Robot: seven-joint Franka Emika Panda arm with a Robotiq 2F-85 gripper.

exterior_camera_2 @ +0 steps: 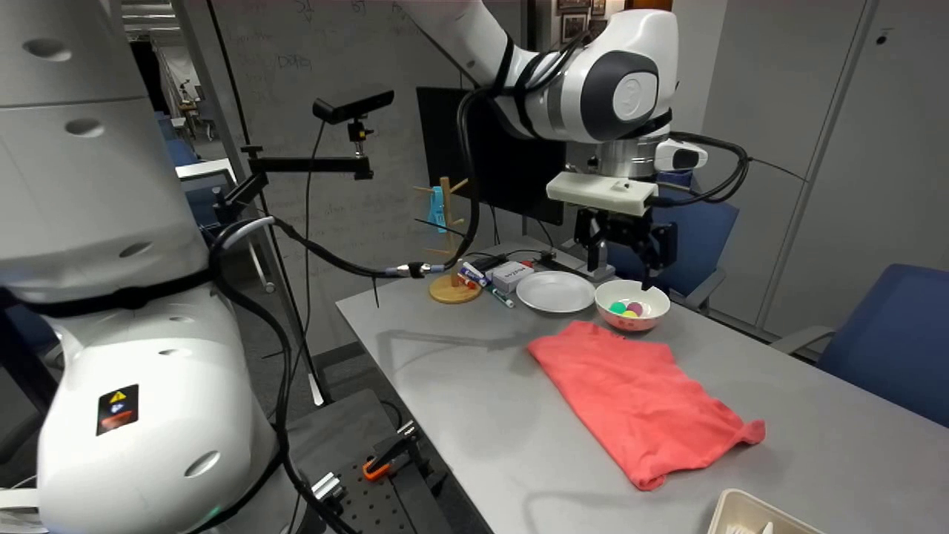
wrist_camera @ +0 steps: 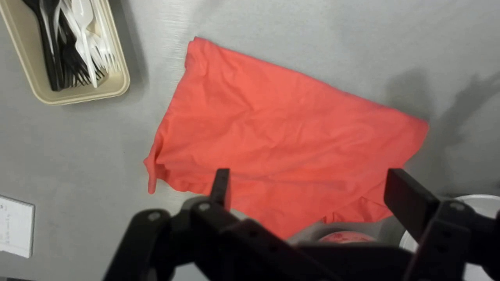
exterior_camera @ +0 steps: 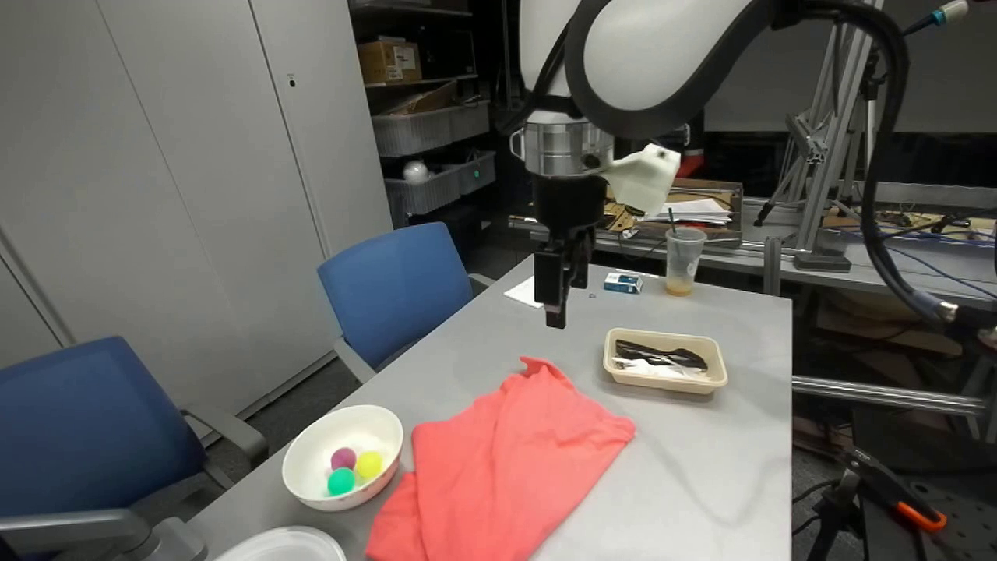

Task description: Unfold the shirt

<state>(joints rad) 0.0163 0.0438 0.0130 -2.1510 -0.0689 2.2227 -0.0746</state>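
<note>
Nearest in an exterior view, a white plate (exterior_camera: 282, 547) is cut off. Beyond it, three balls (exterior_camera: 341, 481) are contained in a bowl (exterior_camera: 318, 441); beside this, the coral-red shirt (exterior_camera: 510, 460) is laid, rumpled and partly folded, on the gray table (exterior_camera: 724, 475). Above, the gripper (wrist_camera: 308, 171) is suspended, its jaws set wide apart. Farther back, plastic cutlery (exterior_camera: 662, 356) is held in a tray (exterior_camera: 662, 383); beyond, a plastic cup (exterior_camera: 685, 261) is seen.

Your shirt (exterior_camera_2: 637, 397) is coral red, your gripper (wrist_camera: 310, 185) black, your table (exterior_camera_2: 474, 415) grey, chair backs (exterior_camera: 397, 292) blue, bowl (exterior_camera_2: 634, 323) white inside, red-patterned outside.
</note>
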